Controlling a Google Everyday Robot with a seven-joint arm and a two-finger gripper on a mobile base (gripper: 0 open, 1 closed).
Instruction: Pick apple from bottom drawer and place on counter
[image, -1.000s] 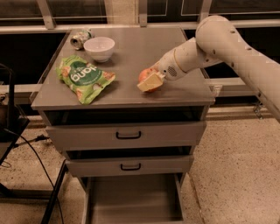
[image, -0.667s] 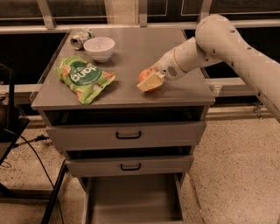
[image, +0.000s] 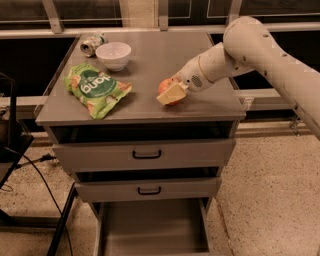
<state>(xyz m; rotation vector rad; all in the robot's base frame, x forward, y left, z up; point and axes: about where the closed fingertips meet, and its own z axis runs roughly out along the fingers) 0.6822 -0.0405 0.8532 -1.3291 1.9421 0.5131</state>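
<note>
Apple sits on the table, well off to the right of the white bowl; I see my hand opening at it, one pale finger across its front.

A small round red-orange apple was seen on the flat grey metal counter, the cream-white gripper set against it. White lettering (with orange-red patches around it) was printed on a crinkled green snack bag.
</note>
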